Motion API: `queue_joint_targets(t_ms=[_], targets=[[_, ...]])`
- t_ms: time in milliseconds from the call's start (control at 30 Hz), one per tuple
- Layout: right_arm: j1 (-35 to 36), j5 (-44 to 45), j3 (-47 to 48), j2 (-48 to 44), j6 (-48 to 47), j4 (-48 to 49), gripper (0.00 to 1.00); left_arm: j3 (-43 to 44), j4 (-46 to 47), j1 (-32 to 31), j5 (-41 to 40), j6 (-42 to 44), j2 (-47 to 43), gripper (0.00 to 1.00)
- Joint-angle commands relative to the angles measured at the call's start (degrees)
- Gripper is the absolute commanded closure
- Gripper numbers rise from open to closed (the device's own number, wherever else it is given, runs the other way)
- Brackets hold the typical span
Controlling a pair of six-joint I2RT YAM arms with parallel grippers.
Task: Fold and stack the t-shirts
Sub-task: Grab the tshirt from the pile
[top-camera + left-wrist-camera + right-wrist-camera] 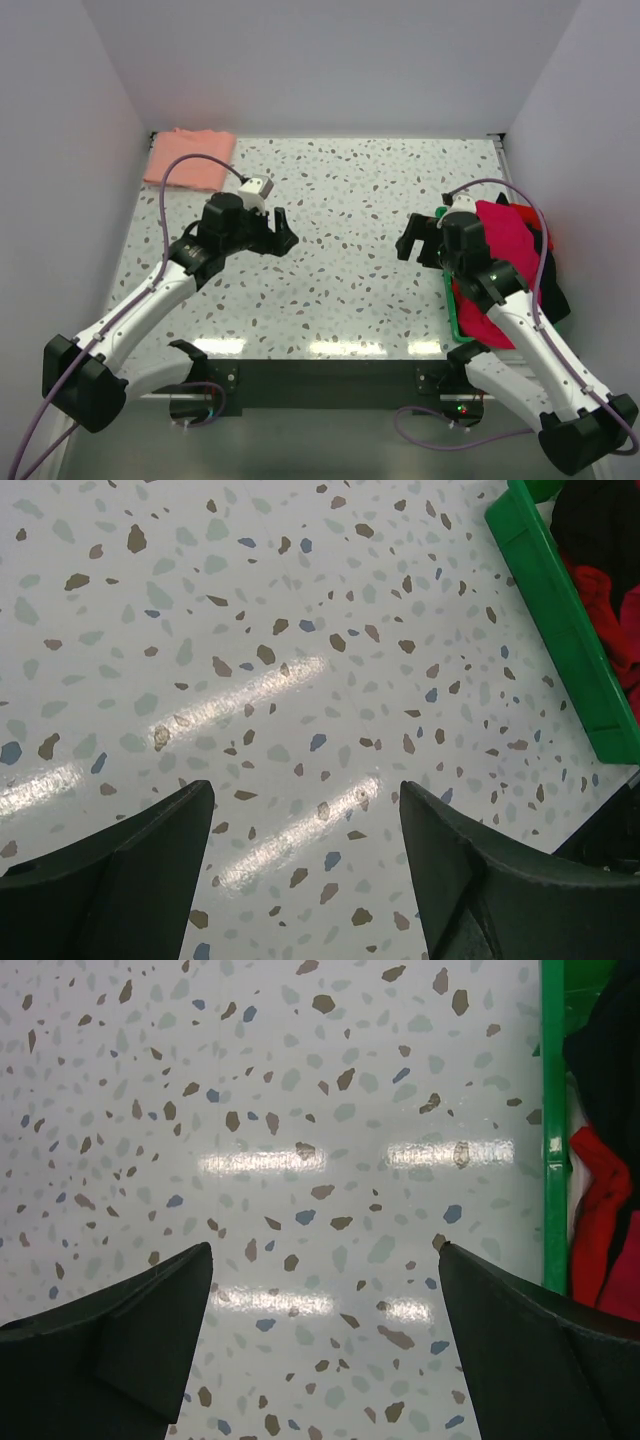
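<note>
Trouble, as I judge it, waits in the green tray (pixel 452 310) at my right. The crimson t-shirt (pixel 505 235) sits bunched there against some dark cloth (pixel 610 1060), so a careless pinch could lift both, or snag the rim and drag the tray. The salmon-pink t-shirt (pixel 190 158) lies folded at the far left corner. My left gripper (pixel 305 800) and right gripper (pixel 325 1260) hang spread wide and hold nothing, over the speckled table (pixel 350 290).
</note>
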Motion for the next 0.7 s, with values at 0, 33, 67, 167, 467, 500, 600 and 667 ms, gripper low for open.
queue_joint_targets(t_ms=[0,33,67,167,467,500,600,667], targets=[[0.1,1.4,2.4,0.4,0.1,-0.4,0.01,-0.1,2.5,0.6,1.0,0.4,0.3,0.20],[0.1,1.7,2.6,0.7,0.3,-0.4,0.01,-0.1,2.5,0.6,1.1,0.4,0.2,0.20],[0.1,2.1,3.1,1.0,0.4,-0.7,0.01,-0.1,2.5,0.6,1.1,0.4,0.3,0.20],[0.2,4.7,4.5,2.0,1.7,-2.4,0.01,-0.2,2.5,0.6,1.1,0.3,0.5,0.20],[0.0,21.9,13.7,8.4,2.9,-11.0,0.01,-0.4,2.7,0.6,1.1,-0.1,0.8,0.20],[-0.2,24.5,14.7,9.3,2.9,-13.5,0.01,-0.3,2.7,0.6,1.1,-0.1,0.8,0.20],[-3.1,31.9,17.8,12.7,2.7,-16.8,0.01,-0.6,2.7,0.6,1.4,-0.2,0.7,0.20],[-6.9,31.1,18.2,14.1,2.4,-16.6,0.01,-0.6,2.8,0.6,1.6,-0.2,0.5,0.20]])
